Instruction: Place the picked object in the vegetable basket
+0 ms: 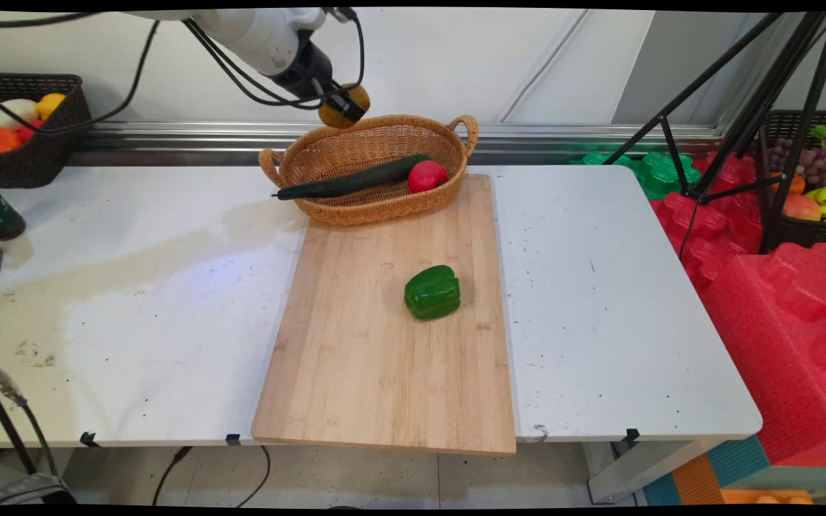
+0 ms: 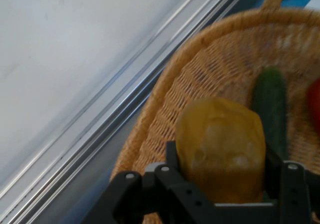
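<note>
Your black two-finger claw (image 1: 345, 107) is pinching a rounded yellow-brown fruit (image 2: 221, 146), one finger on either side, held in the air just above the back rim of the oval woven wicker basket (image 1: 327, 208). Inside that basket lie a long dark-green cucumber (image 1: 352, 179) and a red round fruit (image 1: 426, 175). A green bell pepper (image 1: 432, 292) sits on the wooden board in front of the basket.

Cucumber (image 1: 353, 179), red fruit (image 1: 426, 175) crowding basket (image 1: 377, 208)

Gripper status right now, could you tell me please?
Gripper: shut on a yellow-brown fruit, held above the basket's back rim.
</note>
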Robot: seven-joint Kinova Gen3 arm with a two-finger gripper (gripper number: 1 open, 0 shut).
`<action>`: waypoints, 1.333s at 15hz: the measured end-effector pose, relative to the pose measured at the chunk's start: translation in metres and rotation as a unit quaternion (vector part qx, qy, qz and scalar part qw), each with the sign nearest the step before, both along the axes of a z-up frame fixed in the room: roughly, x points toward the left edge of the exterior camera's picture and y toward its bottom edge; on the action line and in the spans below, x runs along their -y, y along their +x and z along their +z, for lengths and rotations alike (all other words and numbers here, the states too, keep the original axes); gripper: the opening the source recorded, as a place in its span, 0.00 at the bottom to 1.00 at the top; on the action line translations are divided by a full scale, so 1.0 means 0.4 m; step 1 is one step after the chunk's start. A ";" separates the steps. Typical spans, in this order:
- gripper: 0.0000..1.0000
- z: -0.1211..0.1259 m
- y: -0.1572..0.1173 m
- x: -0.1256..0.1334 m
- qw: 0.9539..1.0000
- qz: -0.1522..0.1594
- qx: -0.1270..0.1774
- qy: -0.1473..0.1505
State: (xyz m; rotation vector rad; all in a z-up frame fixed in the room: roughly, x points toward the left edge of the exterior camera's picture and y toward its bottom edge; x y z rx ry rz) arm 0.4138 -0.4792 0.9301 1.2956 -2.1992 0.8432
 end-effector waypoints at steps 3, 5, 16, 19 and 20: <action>0.00 -0.040 0.012 0.040 1.000 0.003 0.013 0.016; 0.00 -0.072 0.019 0.069 0.999 0.003 0.022 0.028; 0.00 -0.213 0.045 0.161 0.995 -0.006 0.049 0.084; 0.00 -0.239 0.049 0.174 0.994 -0.007 0.051 0.095; 0.00 -0.245 0.049 0.177 0.994 -0.007 0.052 0.097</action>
